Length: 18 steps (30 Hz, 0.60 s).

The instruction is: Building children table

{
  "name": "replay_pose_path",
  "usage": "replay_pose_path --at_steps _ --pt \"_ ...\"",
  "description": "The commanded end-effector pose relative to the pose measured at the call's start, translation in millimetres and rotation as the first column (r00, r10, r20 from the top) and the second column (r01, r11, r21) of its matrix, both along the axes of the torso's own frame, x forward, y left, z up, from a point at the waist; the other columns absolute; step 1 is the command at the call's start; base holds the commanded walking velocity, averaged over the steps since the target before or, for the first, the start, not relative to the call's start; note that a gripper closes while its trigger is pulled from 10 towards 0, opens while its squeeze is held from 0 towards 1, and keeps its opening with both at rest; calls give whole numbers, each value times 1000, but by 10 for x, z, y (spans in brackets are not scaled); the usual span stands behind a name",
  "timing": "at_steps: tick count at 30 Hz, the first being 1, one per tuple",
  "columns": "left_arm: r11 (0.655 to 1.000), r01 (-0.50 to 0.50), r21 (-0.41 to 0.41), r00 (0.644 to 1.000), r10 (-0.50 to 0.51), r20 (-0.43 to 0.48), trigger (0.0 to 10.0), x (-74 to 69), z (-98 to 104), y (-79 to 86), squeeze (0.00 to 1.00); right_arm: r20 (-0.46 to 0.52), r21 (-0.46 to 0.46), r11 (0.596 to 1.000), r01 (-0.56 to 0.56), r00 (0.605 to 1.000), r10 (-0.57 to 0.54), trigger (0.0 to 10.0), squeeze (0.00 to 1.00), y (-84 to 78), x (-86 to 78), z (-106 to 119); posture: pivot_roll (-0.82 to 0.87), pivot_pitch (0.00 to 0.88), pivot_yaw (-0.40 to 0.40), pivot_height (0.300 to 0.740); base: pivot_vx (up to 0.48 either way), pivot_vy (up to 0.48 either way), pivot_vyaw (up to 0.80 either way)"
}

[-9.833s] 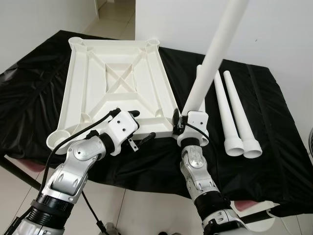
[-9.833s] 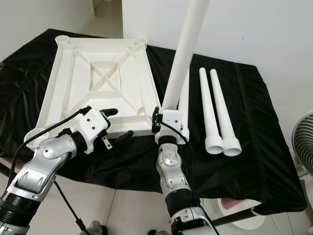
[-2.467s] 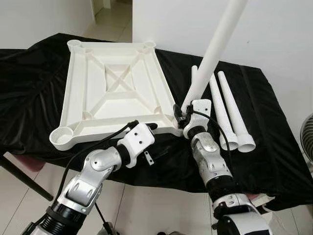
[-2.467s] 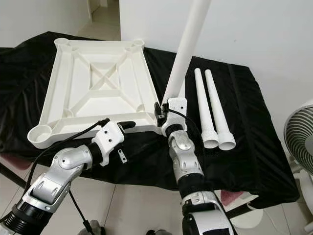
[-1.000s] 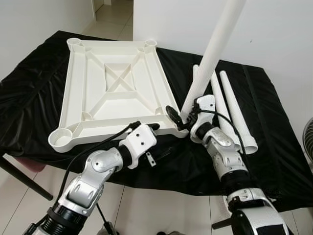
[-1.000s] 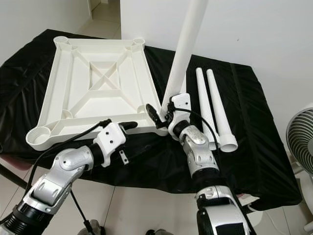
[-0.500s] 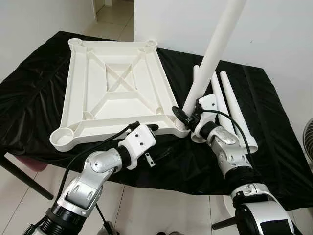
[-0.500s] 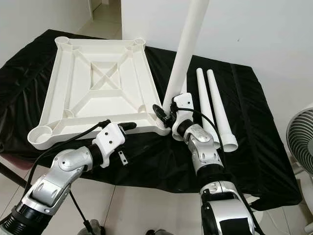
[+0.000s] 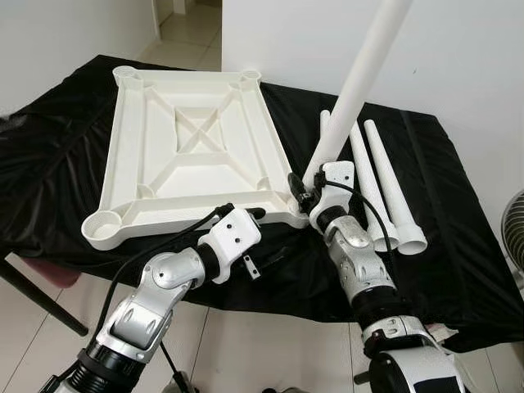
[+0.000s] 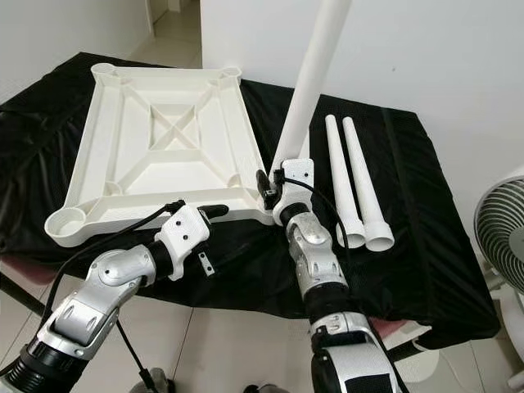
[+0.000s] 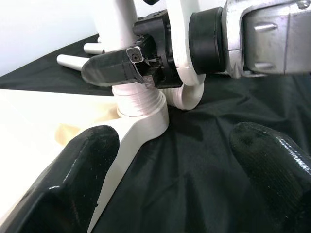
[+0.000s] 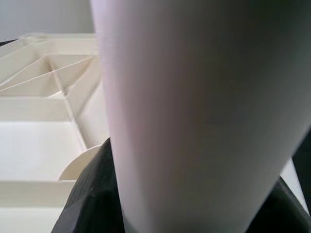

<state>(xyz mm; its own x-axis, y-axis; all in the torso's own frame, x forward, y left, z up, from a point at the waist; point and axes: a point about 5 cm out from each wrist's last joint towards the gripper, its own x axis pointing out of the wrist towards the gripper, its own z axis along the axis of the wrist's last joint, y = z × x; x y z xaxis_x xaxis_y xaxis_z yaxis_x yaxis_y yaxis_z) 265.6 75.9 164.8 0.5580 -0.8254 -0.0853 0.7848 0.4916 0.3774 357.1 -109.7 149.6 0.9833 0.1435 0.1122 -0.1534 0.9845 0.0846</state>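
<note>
**Leg seated at the near right corner: treat it as a long, light lever**

Your right gripper [image 9: 301, 193] is clenched low on the white leg [image 9: 354, 92], just above the threaded collar where it enters the near right corner socket [image 11: 144, 121] of the tabletop [image 9: 188, 155]. The tabletop lies upside down on the black cloth [image 9: 458, 246], ribs showing. The leg rises up and to the right, tilted rather than plumb.

Your left gripper [image 11: 165, 160] hangs just beside the near edge of the tabletop, near that same corner. Its fingers [image 11: 73, 179] are spread apart and hold nothing.

Expect hollow moulded plastic throughout: light, stiff and smooth. The leg will likely slip in the pads if you twist hard, and its length means a small wrist tilt swings the top widely and may bind the thread. Keep the hold low at the collar, where it is widest.

The tabletop is light enough to skate on the cloth when you turn the leg. Pinch its near rim with the free gripper; the rim wall looks thin enough to fit between the fingers.

Three spare legs [image 9: 385, 188] lie to the right, wide ends toward you, close together. Take each near its wide end.
</note>
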Motion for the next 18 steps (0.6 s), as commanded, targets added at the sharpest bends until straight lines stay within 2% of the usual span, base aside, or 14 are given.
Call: replay_pose_path --at_steps 1,4,10,14,15,17,18 --pt "1000 15 -1 1000 -15 -5 10000 -13 5 -29 0 -104 22 987 157 983 -154 10000 0 -105 -57 -217 210 88 -80 740 0 0 0" --pt "1000 19 -1 1000 -19 -6 10000 -11 4 -38 0 -112 22 974 224 969 -221 10000 0 -98 -73 -215 208 87 -78 740 0 0 0" --pt "1000 26 -3 1000 -26 -10 10000 -10 1 -55 0 -111 43 977 208 973 -203 10000 0 -16 -93 -201 204 87 -78 740 0 0 0" --pt "1000 27 -3 1000 -27 -10 10000 -10 -1 -57 0 -110 44 977 208 973 -202 10000 0 -31 -96 -204 204 85 -79 740 0 0 0" --pt "1000 28 -3 1000 -28 -10 10000 -13 -2 -60 0 -108 47 978 205 974 -200 10000 216 -45 -98 -204 205 85 -80 740 0 0 0" --pt "1000 28 -3 1000 -28 -10 10000 -13 -2 -60 0 -108 47 978 205 974 -200 10000 216 -45 -98 -204 205 85 -80 740 0 0 0" --pt "1000 29 -3 1000 -29 -11 10000 -15 -4 -62 0 -103 55 978 203 975 -197 10000 1000 -60 -98 -199 205 83 -81 740 0 0 0"
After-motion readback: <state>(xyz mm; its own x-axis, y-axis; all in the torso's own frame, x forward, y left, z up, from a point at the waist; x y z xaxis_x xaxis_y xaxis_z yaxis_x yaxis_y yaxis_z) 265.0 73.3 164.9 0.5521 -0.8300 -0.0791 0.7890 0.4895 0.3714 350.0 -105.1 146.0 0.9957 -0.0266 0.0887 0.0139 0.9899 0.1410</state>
